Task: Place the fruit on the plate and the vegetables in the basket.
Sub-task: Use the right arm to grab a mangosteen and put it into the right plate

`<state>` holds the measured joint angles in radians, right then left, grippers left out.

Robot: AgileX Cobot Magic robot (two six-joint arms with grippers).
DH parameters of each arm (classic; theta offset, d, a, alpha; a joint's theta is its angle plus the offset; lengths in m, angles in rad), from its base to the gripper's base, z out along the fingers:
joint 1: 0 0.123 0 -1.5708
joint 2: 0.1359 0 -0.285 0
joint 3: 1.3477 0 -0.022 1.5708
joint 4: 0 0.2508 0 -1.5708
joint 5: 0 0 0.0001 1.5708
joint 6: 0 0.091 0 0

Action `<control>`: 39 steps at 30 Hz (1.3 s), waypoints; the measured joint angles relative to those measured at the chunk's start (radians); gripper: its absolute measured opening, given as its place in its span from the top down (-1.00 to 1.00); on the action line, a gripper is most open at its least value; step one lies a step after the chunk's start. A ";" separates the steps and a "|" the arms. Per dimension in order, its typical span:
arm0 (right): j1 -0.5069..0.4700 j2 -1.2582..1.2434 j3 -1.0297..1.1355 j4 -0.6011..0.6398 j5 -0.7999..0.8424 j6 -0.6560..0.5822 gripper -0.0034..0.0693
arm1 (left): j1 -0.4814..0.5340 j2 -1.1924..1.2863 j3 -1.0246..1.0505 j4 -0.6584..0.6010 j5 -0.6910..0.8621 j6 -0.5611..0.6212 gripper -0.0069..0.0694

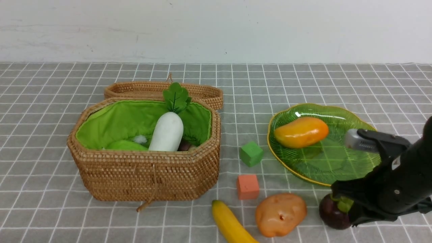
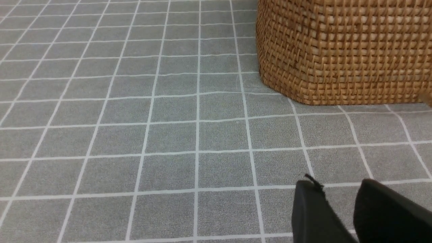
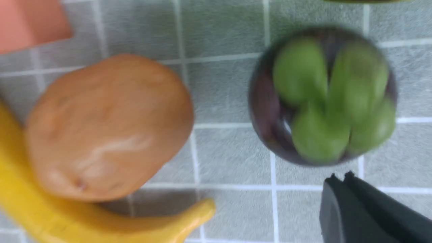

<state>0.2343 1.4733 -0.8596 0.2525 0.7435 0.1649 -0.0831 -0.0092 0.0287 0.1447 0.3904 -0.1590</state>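
Closest to the robot, the banana (image 1: 229,222) runs off the near edge of the front view, with the potato (image 1: 280,214) just beside it. Right of the potato, the mangosteen (image 1: 332,214) sits on the checked cloth (image 1: 44,101), a strip of bare cloth between the two. The right gripper (image 3: 341,177) is right at the mangosteen, but its jaws are pressed together with nothing between them; in the wrist view the fruit lies just past the tips (blurry there, green calyx facing the camera).

The left gripper (image 2: 337,184) is low over bare cloth near a corner of the basket (image 1: 145,175), fingers parted a bit and empty.

Next back, the orange cube (image 1: 247,186) and green cube (image 1: 251,153) take up the lane between the basket and the plate (image 1: 270,135). The plate's near rim comes close to the mangosteen. The mango (image 1: 301,132) lies on the plate's left part, and the rest of the dish is bare.

In the basket, the radish (image 1: 167,131) leans up over the far rim, with the gourd (image 1: 125,145) and a dark purple piece (image 1: 185,145) low beside it. The lid (image 1: 202,92) lies open behind. There's plenty of bare cloth left of the basket and beyond the plate.
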 joint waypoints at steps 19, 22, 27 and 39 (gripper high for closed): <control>0.000 -0.125 0.003 -0.109 0.008 0.132 -0.67 | 0.000 0.000 0.000 0.000 0.000 0.000 0.26; 0.000 -0.122 0.003 -0.108 -0.026 0.109 -0.88 | 0.000 0.000 0.000 0.000 0.000 0.000 0.25; 0.000 -0.070 0.003 -0.077 -0.095 0.039 -0.93 | 0.000 0.000 0.000 0.000 0.000 0.000 0.25; 0.000 0.123 -0.002 -0.053 -0.179 -0.130 -0.53 | 0.000 0.000 0.000 0.000 0.000 0.000 0.22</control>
<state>0.2343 1.5963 -0.8612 0.2000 0.5641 0.0352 -0.0831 -0.0092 0.0287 0.1447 0.3904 -0.1590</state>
